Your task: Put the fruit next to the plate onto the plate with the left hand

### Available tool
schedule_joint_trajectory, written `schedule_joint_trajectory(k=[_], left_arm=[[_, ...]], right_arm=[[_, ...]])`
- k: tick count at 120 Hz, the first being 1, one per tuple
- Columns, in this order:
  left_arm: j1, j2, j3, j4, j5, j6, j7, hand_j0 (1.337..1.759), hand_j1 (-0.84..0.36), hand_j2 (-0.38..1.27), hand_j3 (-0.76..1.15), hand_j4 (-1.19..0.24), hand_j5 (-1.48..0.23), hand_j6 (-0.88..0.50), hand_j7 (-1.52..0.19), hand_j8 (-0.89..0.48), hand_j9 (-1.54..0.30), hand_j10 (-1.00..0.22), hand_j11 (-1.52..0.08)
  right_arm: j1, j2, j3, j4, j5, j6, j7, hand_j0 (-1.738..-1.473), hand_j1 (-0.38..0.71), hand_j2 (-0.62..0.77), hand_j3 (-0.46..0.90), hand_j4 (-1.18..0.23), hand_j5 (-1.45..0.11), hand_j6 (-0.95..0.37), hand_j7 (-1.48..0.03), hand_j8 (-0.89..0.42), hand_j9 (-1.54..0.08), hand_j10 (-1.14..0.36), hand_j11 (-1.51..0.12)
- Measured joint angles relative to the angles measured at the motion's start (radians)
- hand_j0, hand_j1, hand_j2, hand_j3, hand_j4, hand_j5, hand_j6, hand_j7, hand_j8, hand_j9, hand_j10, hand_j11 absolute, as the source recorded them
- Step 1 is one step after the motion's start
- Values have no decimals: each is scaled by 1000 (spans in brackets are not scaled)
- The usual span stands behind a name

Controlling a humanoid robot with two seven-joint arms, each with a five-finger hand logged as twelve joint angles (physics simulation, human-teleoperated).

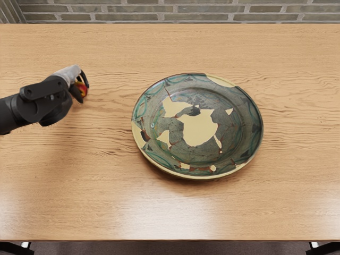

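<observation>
A wide green and cream plate (245, 109) lies on the wooden table, right of centre. My left arm comes in from the left edge, and its hand (79, 86) is at the far left of the table, well apart from the plate. The fingers are curled around a small red and yellow fruit (82, 87), which is mostly hidden by them. Whether the fruit still touches the table I cannot tell. The right arm is out of view.
The table's (170, 207) front edge runs along the bottom of the view. A brick wall (170, 10) stands behind the far edge. Bare wood separates the hand from the plate.
</observation>
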State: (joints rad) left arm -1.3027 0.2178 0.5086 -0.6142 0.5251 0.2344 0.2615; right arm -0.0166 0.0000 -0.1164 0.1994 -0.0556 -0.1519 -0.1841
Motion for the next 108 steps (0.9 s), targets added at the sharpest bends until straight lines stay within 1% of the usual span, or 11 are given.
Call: schedule_joint_trajectory(k=[1, 13, 26, 31, 42, 51, 55, 63, 78, 94, 108], left_arm=[[-6, 0, 0, -3, -1, -1, 0, 1650, -282, 296, -152, -672, -1035, -395, -1043, -338, -1056, -671, -1034], [-44, 6, -3, -48, -4, -2, 0, 1652, -309, 363, -93, -657, -1066, -382, -1055, -330, -1058, -666, -1045], [-68, 21, -31, -111, -7, -2, -1, 1652, -308, 313, -55, -637, -1093, -366, -1067, -320, -1061, -656, -1051], [-82, 22, -44, -126, -9, -5, -1, 1652, -304, 323, -45, -632, -1106, -360, -1072, -317, -1063, -656, -1052], [-120, 27, -85, -147, -10, -39, -1, 1652, -306, 318, -28, -627, -1120, -355, -1077, -316, -1064, -654, -1054], [-148, 66, -138, -179, -9, -90, -1, 1652, -302, 283, -20, -617, -1125, -350, -1078, -312, -1065, -646, -1056], [-150, 73, -164, -197, -8, -121, 0, 1652, -300, 256, -17, -616, -1121, -349, -1075, -308, -1063, -641, -1056], [-149, 88, -220, -224, -19, -200, -1, 1652, -299, 281, -12, -616, -1129, -351, -1078, -312, -1064, -648, -1058], [-150, 88, -302, -246, -52, -305, -1, 1652, -296, 284, -7, -616, -1137, -351, -1083, -312, -1070, -651, -1060], [-158, 81, -378, -253, -65, -361, 8, 1652, -302, 310, -3, -623, -1142, -345, -1087, -310, -1072, -650, -1059], [-161, 78, -423, -267, -70, -383, 11, 1653, -330, 374, -2, -630, -1144, -339, -1084, -304, -1070, -639, -1054]], right_arm=[[0, 0, 0, 0, 0, 0, 0, -1658, -349, 0, 0, 0, 0, 0, 0, 0, 0, 0, 0], [0, 0, 0, 0, 0, 0, 0, -1658, -349, 0, 0, 0, 0, 0, 0, 0, 0, 0, 0], [0, 0, 0, 0, 0, 0, 0, -1658, -349, 0, 0, 0, 0, 0, 0, 0, 0, 0, 0], [0, 0, 0, 0, 0, 0, 0, -1658, -349, 0, 0, 0, 0, 0, 0, 0, 0, 0, 0], [0, 0, 0, 0, 0, 0, 0, -1658, -349, 0, 0, 0, 0, 0, 0, 0, 0, 0, 0], [0, 0, 0, 0, 0, 0, 0, -1658, -349, 0, 0, 0, 0, 0, 0, 0, 0, 0, 0], [0, 0, 0, 0, 0, 0, 0, -1658, -349, 0, 0, 0, 0, 0, 0, 0, 0, 0, 0], [0, 0, 0, 0, 0, 0, 0, -1658, -349, 0, 0, 0, 0, 0, 0, 0, 0, 0, 0], [0, 0, 0, 0, 0, 0, 0, -1658, -349, 0, 0, 0, 0, 0, 0, 0, 0, 0, 0], [0, 0, 0, 0, 0, 0, 0, -1658, -349, 0, 0, 0, 0, 0, 0, 0, 0, 0, 0], [0, 0, 0, 0, 0, 0, 0, -1658, -349, 0, 0, 0, 0, 0, 0, 0, 0, 0, 0]])
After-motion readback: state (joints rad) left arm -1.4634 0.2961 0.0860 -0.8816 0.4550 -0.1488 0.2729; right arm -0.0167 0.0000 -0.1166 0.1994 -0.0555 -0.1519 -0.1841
